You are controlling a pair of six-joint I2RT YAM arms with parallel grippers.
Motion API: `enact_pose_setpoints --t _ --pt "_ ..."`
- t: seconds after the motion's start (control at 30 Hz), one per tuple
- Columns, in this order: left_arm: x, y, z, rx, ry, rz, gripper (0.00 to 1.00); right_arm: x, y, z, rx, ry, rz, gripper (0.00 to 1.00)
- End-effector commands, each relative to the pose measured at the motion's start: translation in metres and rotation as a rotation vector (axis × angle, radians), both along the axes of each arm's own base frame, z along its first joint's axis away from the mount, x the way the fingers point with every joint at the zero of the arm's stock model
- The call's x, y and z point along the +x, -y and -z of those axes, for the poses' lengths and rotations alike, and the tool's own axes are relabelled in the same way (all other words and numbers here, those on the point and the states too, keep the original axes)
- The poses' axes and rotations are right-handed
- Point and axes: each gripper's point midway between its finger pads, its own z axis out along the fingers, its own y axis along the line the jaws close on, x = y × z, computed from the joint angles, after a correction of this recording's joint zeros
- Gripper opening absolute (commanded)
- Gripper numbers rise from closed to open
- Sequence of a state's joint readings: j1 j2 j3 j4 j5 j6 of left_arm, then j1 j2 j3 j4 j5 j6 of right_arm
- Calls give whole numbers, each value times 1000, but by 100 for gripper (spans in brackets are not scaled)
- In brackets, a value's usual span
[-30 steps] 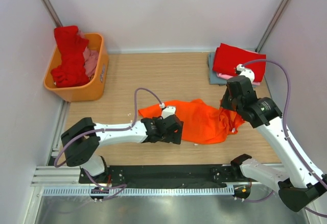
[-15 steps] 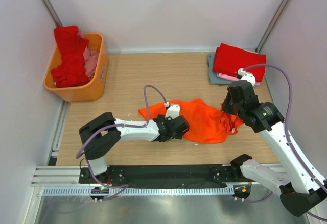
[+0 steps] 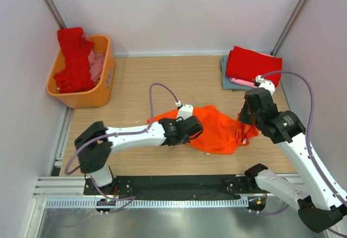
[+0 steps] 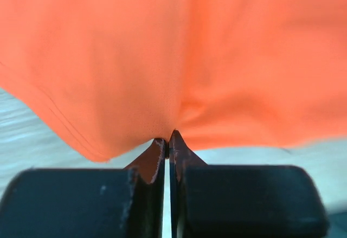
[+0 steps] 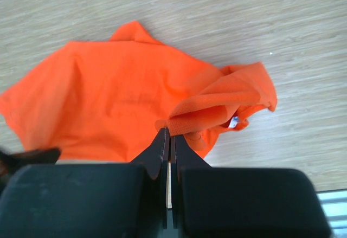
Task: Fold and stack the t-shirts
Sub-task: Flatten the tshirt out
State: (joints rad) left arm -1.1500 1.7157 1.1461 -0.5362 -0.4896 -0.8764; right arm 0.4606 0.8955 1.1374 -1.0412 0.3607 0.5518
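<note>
A bright orange t-shirt [image 3: 219, 132] lies crumpled on the wooden table [image 3: 162, 81] between my two arms. My left gripper [image 3: 194, 131] is shut on its left near edge; in the left wrist view the cloth [image 4: 173, 59] bunches right at the closed tips of the left gripper [image 4: 168, 139]. My right gripper [image 3: 242, 123] is shut on a raised fold at the shirt's right end. The right wrist view shows that fold [image 5: 217, 108] pinched in the right gripper [image 5: 169, 131], with a white neck label [image 5: 233, 122] beside it.
A folded stack sits at the back right: a red t-shirt [image 3: 253, 66] on top, pink and grey-blue [image 3: 226, 81] under it. At the back left an orange plastic basket [image 3: 100, 94] holds a red shirt [image 3: 73, 59] and a pink one [image 3: 96, 64].
My left gripper rose a little at the orange shirt's near edge and went from open to shut on the cloth. The right gripper kept its hold and hardly moved.
</note>
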Motion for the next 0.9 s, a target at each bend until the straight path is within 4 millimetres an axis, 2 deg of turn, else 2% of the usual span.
enact_pose_setpoints --t 0.0,0.03,0.07,0.13,0.17,0.2,0.23,0.27,0.3,0.33,0.37,0.4,0.43,0.47,0.5,0.53,0.57,0.6,0.63,0.67,0.7,0.73,0.77,0.83,0.87 --pt "-16 -5 -118 -109 74 44 0 -7 15 -35 6 79 53 1" --pt "-21 -15 -127 -91 59 48 0 -8 13 -42 24 93 50 1" --pt "-21 -16 -157 -143 85 50 0 -9 13 -45 32 102 49 1" --pt "-23 -24 -171 -120 84 67 0 -7 11 -54 43 122 46 1" --pt "-15 -28 -178 -100 85 73 0 -3 10 -57 45 133 46 1" --pt "-5 -23 -193 -105 97 81 0 3 9 -54 18 117 39 1" --pt "-1 -23 -193 -93 61 104 0 8 9 -56 5 122 43 1" --pt "28 -31 -206 -116 64 56 0 17 10 -56 -21 125 52 1" --pt "48 -30 -191 -72 26 72 0 24 8 -55 -38 119 48 1" --pt "59 -24 -185 -115 -38 96 0 38 7 -48 -78 83 45 1" --pt "98 -39 -191 -158 -44 39 0 49 1 -46 -62 82 29 1" --pt "120 -43 -179 -135 -67 52 0 59 -4 -43 -46 73 13 1" --pt "153 -59 -133 -82 -181 4 5 76 3 -26 -60 21 29 1" --pt "184 -59 -133 -86 -175 -17 16 88 -9 -18 14 -2 -24 1" --pt "202 -64 -118 -67 -214 -36 28 97 -10 -6 38 -48 -34 1" --pt "195 -77 -41 60 -458 -41 52 111 -7 12 50 -106 -30 1" --pt "211 -77 -59 3 -435 -43 57 120 -4 20 79 -127 -25 1" --pt "208 -75 -49 -8 -460 -55 64 123 -10 26 114 -153 -56 1" --pt "214 -69 -48 -26 -424 -35 68 125 -16 30 138 -169 -82 1" --pt "194 -70 -46 -4 -439 -25 70 127 -17 37 137 -188 -89 1" --pt "193 -73 -51 2 -392 -34 73 127 -18 39 141 -190 -96 1" --pt "200 -64 -77 -68 -285 -24 77 126 -17 44 138 -197 -90 1" --pt "189 -70 -67 -58 -311 -33 77 126 -16 45 135 -192 -92 1" --pt "187 -87 -75 -2 -264 -77 77 123 -14 51 125 -208 -89 1" --pt "181 -93 -88 0 -239 -87 75 121 -12 51 120 -209 -88 1"
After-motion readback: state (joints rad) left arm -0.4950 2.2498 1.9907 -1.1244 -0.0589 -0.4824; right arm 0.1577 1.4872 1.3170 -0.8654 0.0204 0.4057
